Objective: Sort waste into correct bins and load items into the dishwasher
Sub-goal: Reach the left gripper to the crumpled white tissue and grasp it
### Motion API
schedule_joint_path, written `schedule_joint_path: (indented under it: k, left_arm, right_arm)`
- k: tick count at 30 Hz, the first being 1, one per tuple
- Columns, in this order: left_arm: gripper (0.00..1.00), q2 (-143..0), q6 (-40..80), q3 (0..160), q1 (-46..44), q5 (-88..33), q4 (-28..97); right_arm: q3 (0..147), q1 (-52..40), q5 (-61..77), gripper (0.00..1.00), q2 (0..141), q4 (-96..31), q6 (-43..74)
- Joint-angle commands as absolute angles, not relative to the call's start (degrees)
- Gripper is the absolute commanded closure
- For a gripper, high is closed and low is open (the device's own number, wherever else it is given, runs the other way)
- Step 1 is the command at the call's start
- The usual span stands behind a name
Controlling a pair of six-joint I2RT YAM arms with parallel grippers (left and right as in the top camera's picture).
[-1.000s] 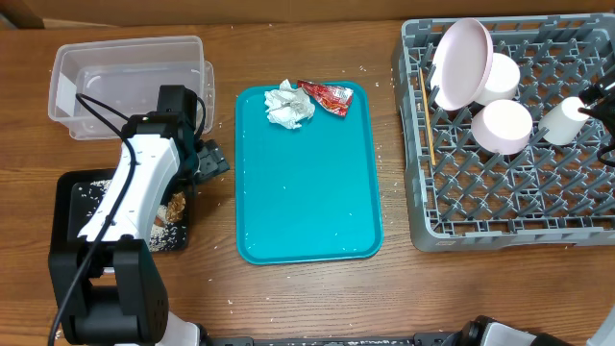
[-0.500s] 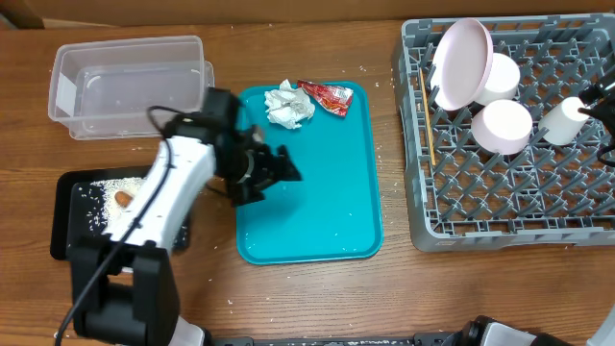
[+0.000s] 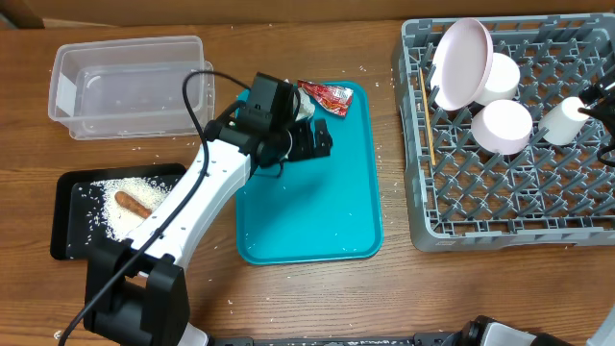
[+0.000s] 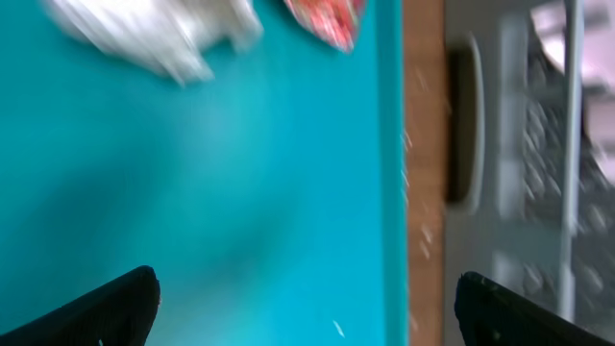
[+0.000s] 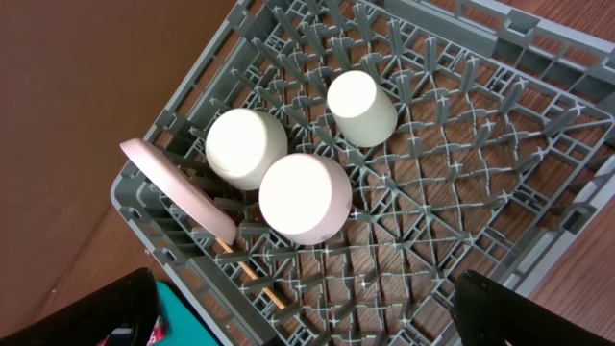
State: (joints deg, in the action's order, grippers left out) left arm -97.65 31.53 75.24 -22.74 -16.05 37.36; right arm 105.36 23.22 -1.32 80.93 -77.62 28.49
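My left gripper [image 3: 321, 139] [image 4: 307, 312] hangs open and empty over the teal tray [image 3: 307, 202], just short of the crumpled napkin [image 4: 154, 34] and the red wrapper [image 3: 327, 96] [image 4: 327, 19]. The black tray [image 3: 72, 192] holds rice [image 3: 120, 216] and the sausage piece [image 3: 133, 204]. Behind it stands the clear tub [image 3: 130, 82]. In the grey rack [image 3: 509, 207] are the plate [image 3: 461, 62] on edge, two bowls [image 3: 506, 127] [image 5: 247, 146], the cup [image 3: 562, 120] and the stick [image 3: 424, 115]. My right gripper [image 5: 303, 317] hovers open above the rack, holding nothing.
Loose rice grains lie on the teal tray and on the wood around it. The left arm [image 3: 192, 207] stretches diagonally from the front left across the black tray's corner. The rack's front half has bare pegs.
The left arm has swung from above the black tray to the back of the teal tray, beside the napkin, uncovering the sausage and rice. The right arm has not moved.
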Motion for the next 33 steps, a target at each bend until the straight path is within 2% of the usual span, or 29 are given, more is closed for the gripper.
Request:
schedule_joint_path:
  k: [1, 3, 20, 23, 28, 33]
  left_arm:
    - [0.0, -96.6, 30.7, 78.8, -22.5, 8.2, 34.9]
    - [0.0, -97.1, 31.3, 78.7, -22.5, 12.3, 33.1]
    - [0.01, -112.6, 28.3, 78.7, -22.5, 11.8, 14.1]
    - [0.05, -114.6, 28.3, 78.7, -22.5, 11.8, 12.4]
    - [0.33, -115.5, 28.3, 78.7, -22.5, 11.8, 12.3]
    - [0.67, -115.4, 28.3, 78.8, -22.5, 11.6, 12.0]
  right_arm:
    - [105.4, 23.4, -1.4, 0.0, 80.8, -77.5, 28.8]
    - [105.4, 23.4, -1.4, 0.0, 80.8, -77.5, 28.8]
    - [105.4, 23.4, -1.4, 0.0, 80.8, -77.5, 28.8]
    - [105.4, 23.4, -1.4, 0.0, 80.8, -77.5, 28.8]
    - [105.4, 23.4, -1.4, 0.0, 80.8, -77.5, 28.8]
    - [105.4, 23.4, -1.4, 0.0, 80.8, -77.5, 28.8]
